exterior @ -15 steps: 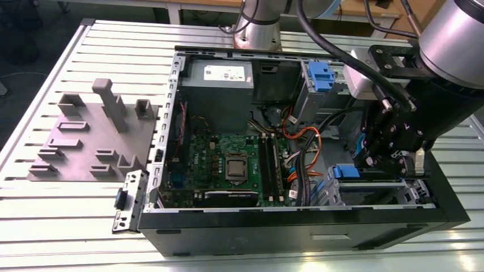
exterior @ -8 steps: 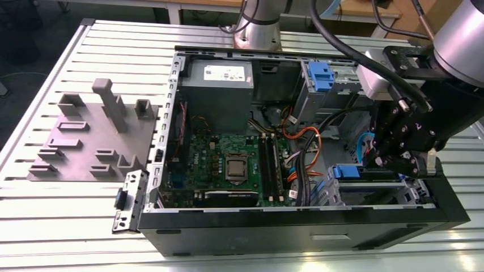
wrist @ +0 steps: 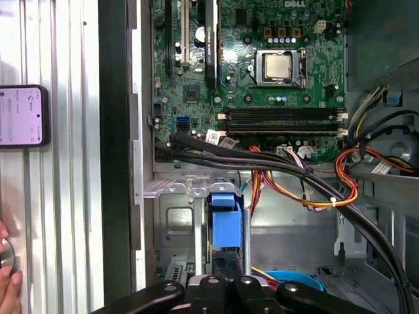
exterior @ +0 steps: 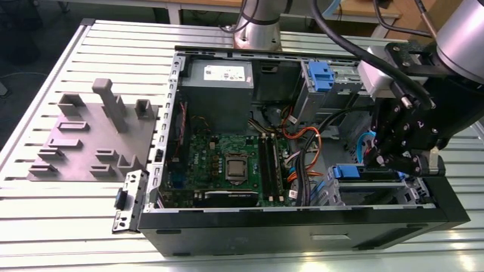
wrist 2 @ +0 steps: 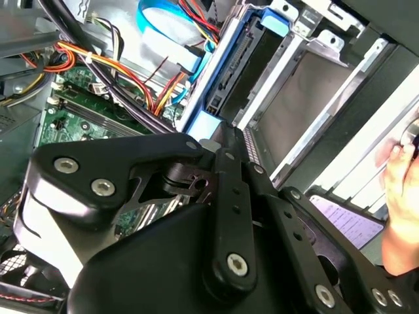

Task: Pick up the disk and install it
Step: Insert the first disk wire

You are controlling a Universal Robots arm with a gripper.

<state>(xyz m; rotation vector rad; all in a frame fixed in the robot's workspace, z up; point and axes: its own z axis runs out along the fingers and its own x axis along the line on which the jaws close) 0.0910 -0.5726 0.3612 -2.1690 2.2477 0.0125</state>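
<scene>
The arm [exterior: 454,34] enters from the exterior view's right with the wrist bent steeply downward. This points the gripper [exterior: 384,163] into the drive cage [exterior: 412,195] at the near right corner of the open computer case [exterior: 302,226], which lies on the slatted surface [exterior: 68,209]. The disk [wrist: 224,226] stands on edge in a slot of that cage, its blue rail facing out, directly ahead of the gripper; whether the jaws are closed on it cannot be told.

Motherboard [exterior: 226,164] green, speckled with silver and black parts. Disk [wrist: 224,222] shows a blue rail. Wires [wrist 2: 108,64] orange, red, yellow. Tower case [exterior: 302,229] black. Table [exterior: 68,212] pale silver, ribbed in stripes. Fixture block [exterior: 83,141] flat grey.
</scene>
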